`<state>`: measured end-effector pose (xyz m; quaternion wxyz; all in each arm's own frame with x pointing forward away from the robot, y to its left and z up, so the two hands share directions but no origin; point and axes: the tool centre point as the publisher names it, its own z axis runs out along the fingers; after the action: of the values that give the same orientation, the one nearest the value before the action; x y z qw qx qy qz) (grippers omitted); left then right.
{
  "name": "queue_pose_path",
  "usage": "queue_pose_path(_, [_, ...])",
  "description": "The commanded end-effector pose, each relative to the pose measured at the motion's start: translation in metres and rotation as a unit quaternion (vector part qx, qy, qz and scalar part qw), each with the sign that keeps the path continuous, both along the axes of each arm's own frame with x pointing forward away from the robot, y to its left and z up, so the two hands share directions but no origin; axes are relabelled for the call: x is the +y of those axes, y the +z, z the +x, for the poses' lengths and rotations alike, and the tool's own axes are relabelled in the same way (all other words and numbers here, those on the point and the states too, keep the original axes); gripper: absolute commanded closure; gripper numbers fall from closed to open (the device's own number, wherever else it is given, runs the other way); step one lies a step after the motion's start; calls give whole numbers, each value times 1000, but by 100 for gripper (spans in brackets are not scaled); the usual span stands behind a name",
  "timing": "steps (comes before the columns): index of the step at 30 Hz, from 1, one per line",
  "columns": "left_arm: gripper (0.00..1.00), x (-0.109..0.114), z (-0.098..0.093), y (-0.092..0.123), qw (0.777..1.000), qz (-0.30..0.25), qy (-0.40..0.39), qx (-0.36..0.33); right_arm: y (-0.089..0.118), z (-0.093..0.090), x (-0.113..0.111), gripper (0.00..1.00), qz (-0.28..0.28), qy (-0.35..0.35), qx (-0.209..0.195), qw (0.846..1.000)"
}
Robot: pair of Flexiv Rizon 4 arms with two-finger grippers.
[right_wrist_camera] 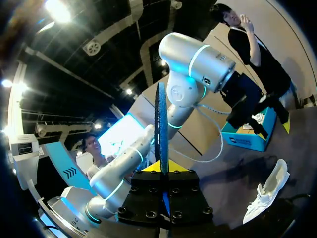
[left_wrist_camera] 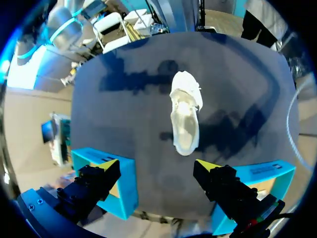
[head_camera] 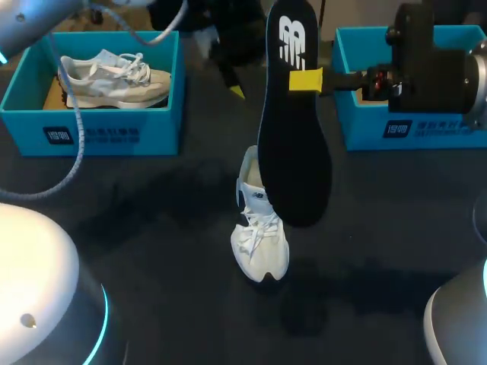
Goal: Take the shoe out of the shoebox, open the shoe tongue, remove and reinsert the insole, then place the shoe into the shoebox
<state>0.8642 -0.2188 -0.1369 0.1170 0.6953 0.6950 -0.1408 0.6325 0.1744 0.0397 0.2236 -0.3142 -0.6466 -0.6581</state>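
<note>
A black insole [head_camera: 293, 122] hangs upright above the table, pinched near its heel end by my right gripper [head_camera: 306, 80], which is shut on it. In the right wrist view the insole [right_wrist_camera: 160, 124] stands edge-on between the yellow tips of the gripper [right_wrist_camera: 162, 167]. The white shoe [head_camera: 259, 242] rests on the dark table below the insole, toe toward the front edge. My left gripper [left_wrist_camera: 157, 166] hovers high over the shoe [left_wrist_camera: 184, 119], open and empty. It shows in the head view [head_camera: 222, 65] at the back middle.
A blue shoebox [head_camera: 114, 133] at the back left holds a second pale shoe [head_camera: 114, 80]. Another blue shoebox [head_camera: 411, 131] stands at the back right, under my right arm. Dark table [head_camera: 152, 228] stretches around the shoe.
</note>
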Motion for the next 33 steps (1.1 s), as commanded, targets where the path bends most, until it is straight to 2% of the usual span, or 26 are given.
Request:
queue_pose_path(1, [0, 3, 10, -2, 994, -109, -8, 9, 0, 1, 3, 100, 0, 0, 0, 1000])
queue_pose_path(17, [0, 7, 7, -7, 993, -116, 6, 5, 0, 1, 3, 100, 0, 0, 0, 1000])
queue_pose_path(18, [0, 7, 6, -8, 992, -126, 12, 9, 3, 8, 3, 100, 15, -11, 9, 1000])
queue_pose_path(20, [0, 9, 3, -7, 986, -164, 21, 10, 15, 22, 4, 100, 56, -18, -4, 998])
queue_pose_path(22, [0, 11, 3, -7, 978, -206, 31, 2, 25, 33, 4, 100, 67, -8, -3, 998])
queue_pose_path(25, [0, 15, 1, -4, 962, -270, 39, 28, 35, 48, 2, 100, 93, 0, 3, 996])
queue_pose_path(27, [0, 17, 1, 0, 954, -295, 36, 30, 42, 55, 0, 100, 100, 6, 17, 995])
queue_pose_path(29, [0, 20, 1, 5, 949, -312, 31, 15, 41, 63, -2, 100, 99, 12, 55, 993])
queue_pose_path(33, [0, 24, -1, 16, 929, -369, 17, 9, 20, 81, -13, 100, 99, 1, 140, 985])
